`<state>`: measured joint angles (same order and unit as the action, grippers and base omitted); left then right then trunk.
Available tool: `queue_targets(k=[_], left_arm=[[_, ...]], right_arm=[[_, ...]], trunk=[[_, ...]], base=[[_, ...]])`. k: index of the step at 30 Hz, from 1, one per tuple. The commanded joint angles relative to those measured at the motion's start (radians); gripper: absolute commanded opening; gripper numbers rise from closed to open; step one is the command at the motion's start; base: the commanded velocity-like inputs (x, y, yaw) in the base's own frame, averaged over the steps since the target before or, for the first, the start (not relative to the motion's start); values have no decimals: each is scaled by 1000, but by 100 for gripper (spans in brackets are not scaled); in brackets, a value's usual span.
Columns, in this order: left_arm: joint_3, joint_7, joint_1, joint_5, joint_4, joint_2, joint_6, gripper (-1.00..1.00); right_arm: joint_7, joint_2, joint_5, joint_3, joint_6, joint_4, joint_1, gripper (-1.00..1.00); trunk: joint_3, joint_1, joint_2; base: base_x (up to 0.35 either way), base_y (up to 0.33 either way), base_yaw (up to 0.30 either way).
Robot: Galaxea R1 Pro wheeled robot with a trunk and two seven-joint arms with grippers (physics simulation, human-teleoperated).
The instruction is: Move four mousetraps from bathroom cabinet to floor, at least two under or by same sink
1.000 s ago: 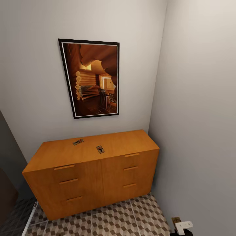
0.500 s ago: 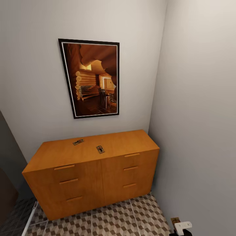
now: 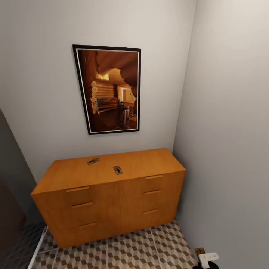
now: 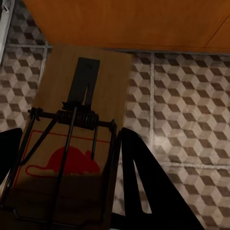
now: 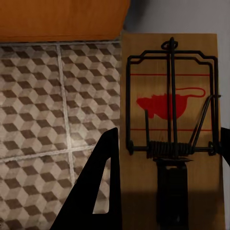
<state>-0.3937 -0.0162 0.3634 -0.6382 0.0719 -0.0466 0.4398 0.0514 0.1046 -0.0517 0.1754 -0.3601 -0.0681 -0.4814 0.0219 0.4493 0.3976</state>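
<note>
The left hand (image 4: pixel 67 191) grips a mousetrap (image 4: pixel 72 143) between its dark fingers, above the bathroom floor (image 4: pixel 191 110). Two more mousetraps, one at the left rear (image 3: pixel 93 161) and one mid-top (image 3: pixel 118 170), lie well apart on the cabinet (image 3: pixel 112 198). The right hand (image 5: pixel 165 191) clasps a fourth trap (image 5: pixel 170 120) near the grey wall (image 5: pixel 191 14)
</note>
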Motion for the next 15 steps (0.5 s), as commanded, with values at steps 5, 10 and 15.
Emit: queue_targets(k=[5, 10, 15], left_arm=[[-7, -4, 2, 3, 3, 1, 4, -100], [-7, -4, 2, 3, 3, 0, 4, -100], [-7, -2, 2, 3, 3, 1, 4, -100]], right_arm=[[1, 0, -7, 9, -7, -4, -2, -100], [2, 0, -7, 9, -7, -4, -1, -100], [7, 0, -7, 9, -7, -4, -1, -100]], trunk=[[2, 1, 2], [2, 1, 2], [2, 1, 2]], base=[[0, 0, 244], [0, 0, 254], [0, 0, 258]])
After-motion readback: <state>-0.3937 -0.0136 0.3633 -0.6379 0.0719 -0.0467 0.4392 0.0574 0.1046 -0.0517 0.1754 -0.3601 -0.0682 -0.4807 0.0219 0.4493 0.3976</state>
